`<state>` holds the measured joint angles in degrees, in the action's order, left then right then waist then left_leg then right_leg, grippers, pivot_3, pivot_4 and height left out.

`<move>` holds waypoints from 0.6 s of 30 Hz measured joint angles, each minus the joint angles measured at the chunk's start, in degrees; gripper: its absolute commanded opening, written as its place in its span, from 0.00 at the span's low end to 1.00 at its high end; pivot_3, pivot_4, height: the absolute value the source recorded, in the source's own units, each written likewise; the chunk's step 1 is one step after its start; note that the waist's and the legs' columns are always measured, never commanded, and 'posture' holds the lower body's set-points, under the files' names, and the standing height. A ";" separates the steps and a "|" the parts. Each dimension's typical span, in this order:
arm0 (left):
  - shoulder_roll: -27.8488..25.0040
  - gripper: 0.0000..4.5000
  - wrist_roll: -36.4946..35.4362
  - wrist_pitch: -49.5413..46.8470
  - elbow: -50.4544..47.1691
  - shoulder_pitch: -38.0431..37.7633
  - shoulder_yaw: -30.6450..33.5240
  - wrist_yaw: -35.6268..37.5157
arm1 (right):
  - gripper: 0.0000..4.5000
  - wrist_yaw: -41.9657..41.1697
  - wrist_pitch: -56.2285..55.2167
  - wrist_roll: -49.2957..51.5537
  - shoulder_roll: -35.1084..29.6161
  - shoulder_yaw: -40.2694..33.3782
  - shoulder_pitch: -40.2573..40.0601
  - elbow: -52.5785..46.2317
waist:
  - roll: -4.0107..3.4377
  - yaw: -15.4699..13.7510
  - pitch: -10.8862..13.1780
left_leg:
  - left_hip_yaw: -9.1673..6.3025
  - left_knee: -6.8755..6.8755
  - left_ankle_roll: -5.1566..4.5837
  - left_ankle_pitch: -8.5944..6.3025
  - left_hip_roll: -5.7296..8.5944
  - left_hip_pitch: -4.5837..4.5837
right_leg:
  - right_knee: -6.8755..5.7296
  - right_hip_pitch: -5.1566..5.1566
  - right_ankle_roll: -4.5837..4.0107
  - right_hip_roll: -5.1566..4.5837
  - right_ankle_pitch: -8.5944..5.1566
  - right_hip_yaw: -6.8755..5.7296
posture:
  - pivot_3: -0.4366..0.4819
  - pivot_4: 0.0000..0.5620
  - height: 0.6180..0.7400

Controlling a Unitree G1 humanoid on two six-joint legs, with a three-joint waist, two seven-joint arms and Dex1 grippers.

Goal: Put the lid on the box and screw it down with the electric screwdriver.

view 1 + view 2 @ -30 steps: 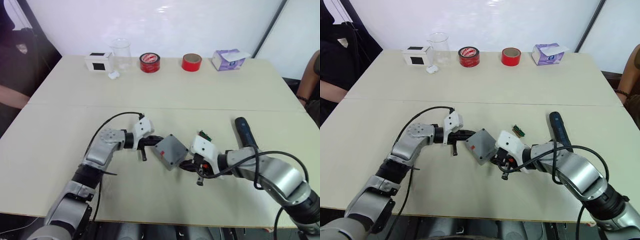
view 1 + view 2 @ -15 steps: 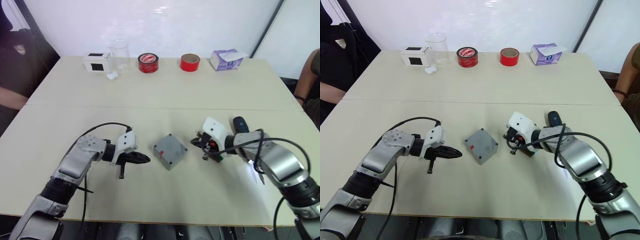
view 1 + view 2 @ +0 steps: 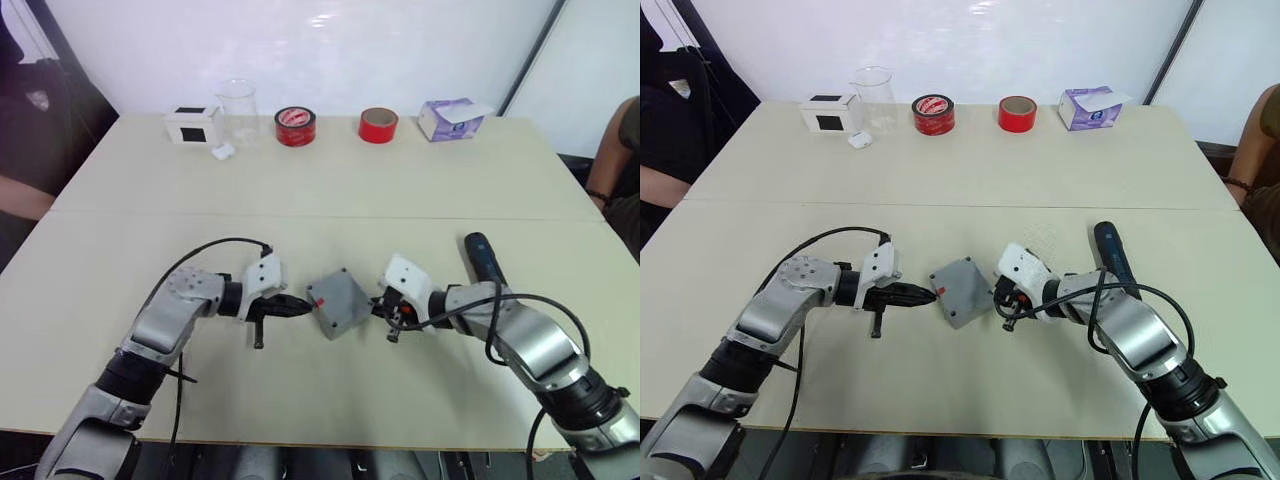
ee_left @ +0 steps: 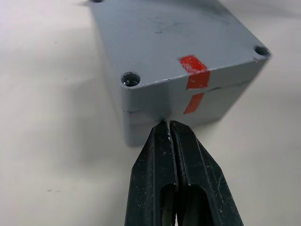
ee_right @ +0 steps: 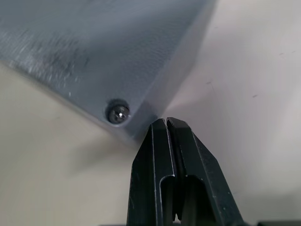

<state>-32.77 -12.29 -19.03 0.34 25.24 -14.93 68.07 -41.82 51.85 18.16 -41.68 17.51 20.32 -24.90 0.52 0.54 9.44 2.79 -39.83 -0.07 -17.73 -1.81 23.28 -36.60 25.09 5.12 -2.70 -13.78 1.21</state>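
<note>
The box (image 3: 338,303) sits near the middle of the tabletop (image 3: 330,180), with the lid (image 4: 178,42) already seated on top of it, the two grey halves lined up and a strip of red tape (image 4: 194,80) running across the seam on one side. In the left wrist view an open screw hole (image 4: 130,79) shows at one corner of the lid; in the right wrist view a metal screw (image 5: 117,113) sits in another corner.

The left gripper (image 3: 297,308) lies low on the robot's left side of the box, its jaws pressed together and their tips touching the box's corner at the seam. The right gripper (image 3: 382,310) comes in from the opposite side, its jaws also pressed together, with the tips right against the box's corner. Neither holds anything.

The electric screwdriver (image 3: 482,257) lies on the tabletop behind the right arm, apart from the box.

Along the far edge stand a white-and-black cube (image 3: 196,124), a clear beaker (image 3: 238,108), two red tape rolls (image 3: 296,126) and a purple tissue carton (image 3: 450,118).
</note>
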 measured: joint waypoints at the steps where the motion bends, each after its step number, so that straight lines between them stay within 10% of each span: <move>1: 0.00 0.00 0.14 0.24 0.32 0.06 0.00 -0.01 | 0.00 0.01 0.44 0.28 0.09 -0.20 -0.41 -0.58 | 0.00 0.01 0.00 | 0.00 -0.01 0.00 0.00 0.00 0.00 | -0.02 0.00 0.00 0.00 0.00 0.00 | 0.48 0.27 1.00; 18: -2.20 0.00 -0.23 0.51 0.01 0.01 0.51 1.25 | 0.00 5.89 4.68 2.05 2.15 -5.48 -4.78 -7.40 | 0.02 0.06 0.01 | -0.03 -0.18 0.00 0.00 0.00 -0.05 | -0.35 0.03 -0.01 0.00 -0.01 0.04 | 0.48 0.27 1.00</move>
<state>-34.97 -12.52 -18.52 0.35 25.25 -14.42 69.31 -35.92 56.53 20.20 -39.53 12.03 15.54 -32.29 0.54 0.60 9.46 2.76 -40.00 -0.07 -17.73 -1.81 23.23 -36.95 25.12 5.10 -2.69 -13.79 1.25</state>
